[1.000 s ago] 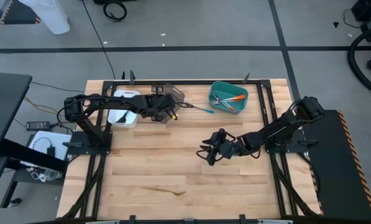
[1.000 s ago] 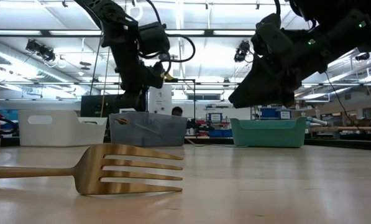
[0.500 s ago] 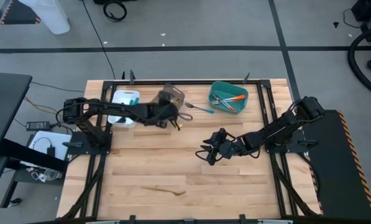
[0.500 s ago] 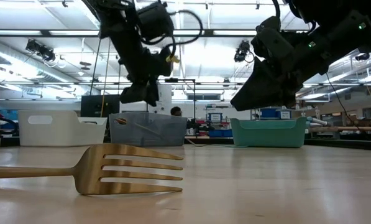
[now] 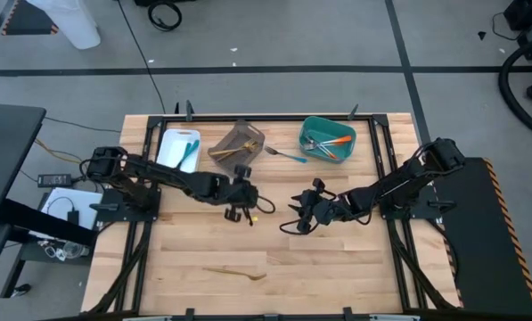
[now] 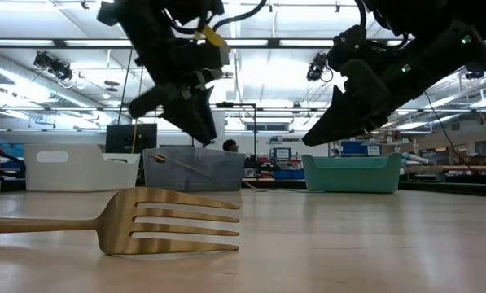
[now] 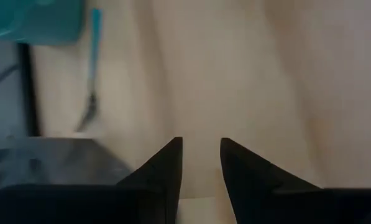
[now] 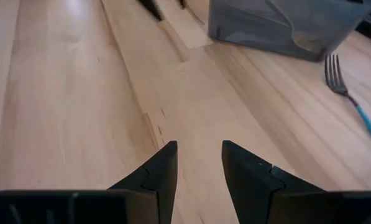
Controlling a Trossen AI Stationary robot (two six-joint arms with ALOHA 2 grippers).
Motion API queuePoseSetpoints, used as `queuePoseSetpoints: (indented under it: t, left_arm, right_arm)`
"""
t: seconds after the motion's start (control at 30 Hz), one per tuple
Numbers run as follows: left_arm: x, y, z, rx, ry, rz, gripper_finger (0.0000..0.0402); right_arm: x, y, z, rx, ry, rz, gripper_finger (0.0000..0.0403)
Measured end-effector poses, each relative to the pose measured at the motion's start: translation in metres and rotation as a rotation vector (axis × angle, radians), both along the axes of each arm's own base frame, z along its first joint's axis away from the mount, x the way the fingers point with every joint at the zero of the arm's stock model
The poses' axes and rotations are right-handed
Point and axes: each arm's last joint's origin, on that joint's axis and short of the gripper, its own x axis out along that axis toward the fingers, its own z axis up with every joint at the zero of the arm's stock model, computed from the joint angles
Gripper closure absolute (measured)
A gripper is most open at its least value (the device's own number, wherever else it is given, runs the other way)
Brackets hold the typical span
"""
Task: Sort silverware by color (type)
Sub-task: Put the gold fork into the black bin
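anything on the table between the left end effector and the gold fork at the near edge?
No. High view shows only bare tabletop between the left end effector and the gold fork.

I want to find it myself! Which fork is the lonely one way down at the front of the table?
Start at the wooden table and go to its near edge, away from the three bins. There lies a slim gold metal fork, flat on the boards, all alone. The other loose fork, up between the bins, has a blue handle.

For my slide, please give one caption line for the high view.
Both arms hover mid-table, left gripper and right gripper holding nothing; a gold fork and a blue-handled fork await sorting.
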Motion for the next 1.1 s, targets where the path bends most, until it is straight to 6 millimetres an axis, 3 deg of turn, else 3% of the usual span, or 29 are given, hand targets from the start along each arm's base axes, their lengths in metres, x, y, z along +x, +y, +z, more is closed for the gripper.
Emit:
queuePoseSetpoints:
  t: [0.13,0.47,1.1]
  left_arm:
    - [-0.004,-0.014,-0.003,-0.14,0.009,0.027,0.0285]
    - [-0.012,-0.047,-0.006,-0.739,0.085,0.187,0.0285]
    - [-0.035,-0.129,-0.006,-0.802,0.069,0.195,0.0285]
  right_arm:
    - [0.001,-0.001,0.001,-0.059,0.013,0.027,0.0266]
    - [0.006,-0.012,0.006,-0.21,0.007,-0.001,0.0266]
    - [0.015,-0.033,0.021,-0.418,-0.03,-0.06,0.0266]
